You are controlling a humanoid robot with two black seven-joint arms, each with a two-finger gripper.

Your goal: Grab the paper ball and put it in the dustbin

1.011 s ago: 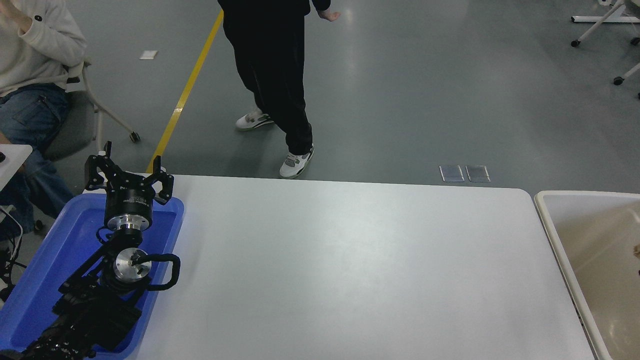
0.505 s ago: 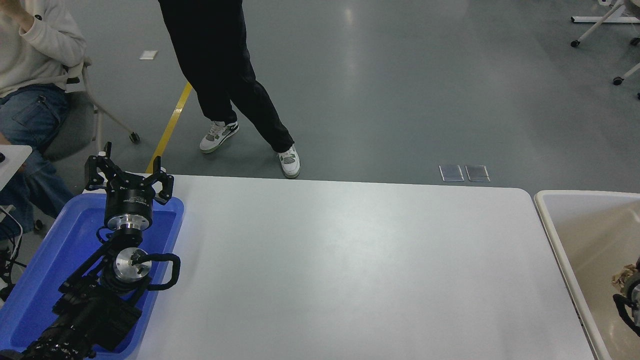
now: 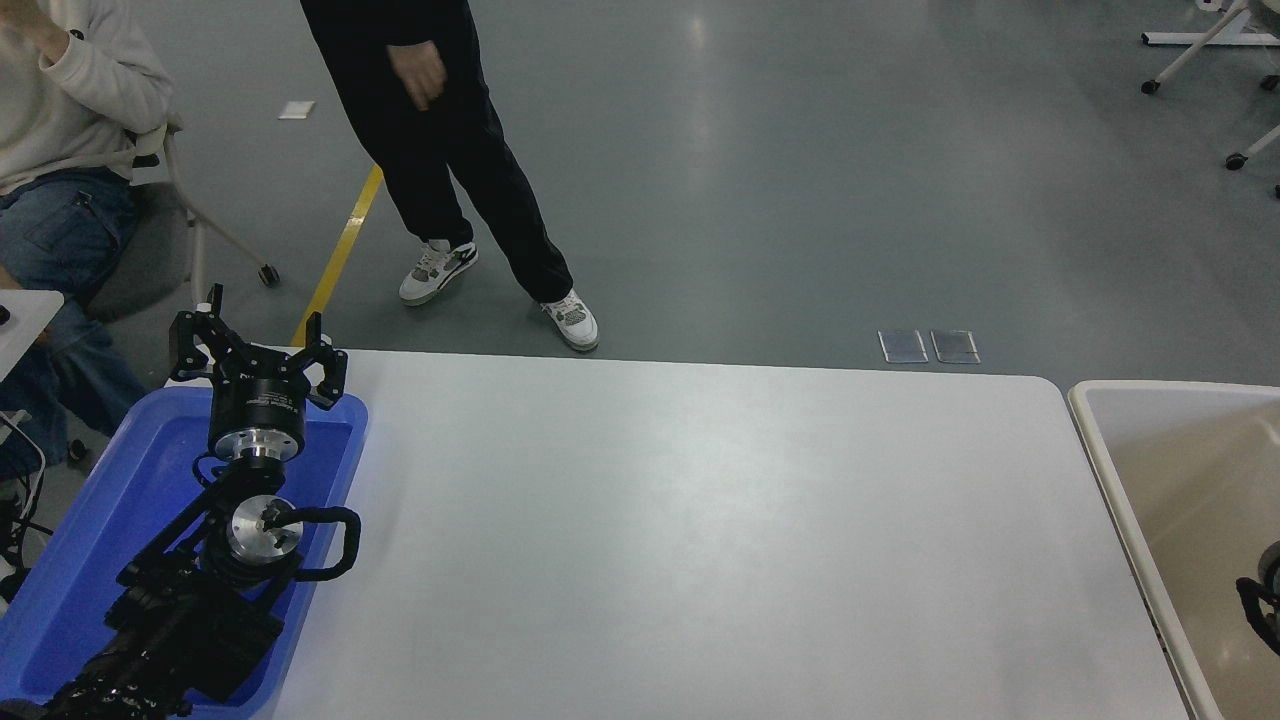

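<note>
The dustbin (image 3: 1108,470), cream-white with a beige inside, stands at the table's right end, cut by the picture's edge. The paper ball is out of view. Of my right arm only a grey wrist part and a black cable loop (image 3: 1262,598) show at the right edge, over the dustbin's inside; its gripper is outside the picture. My left gripper (image 3: 258,345) is parked at the lower left over the blue tray, open and empty.
The blue tray (image 3: 90,520) lies at the table's left end under the left arm. A person in black trousers (image 3: 450,150) stands on the floor beyond the far edge. Another person sits on a chair (image 3: 60,150) at the top left.
The paper ball seen by the right wrist half a second ago no longer shows. The right wrist has drawn back toward the right edge. The standing person walked left.
</note>
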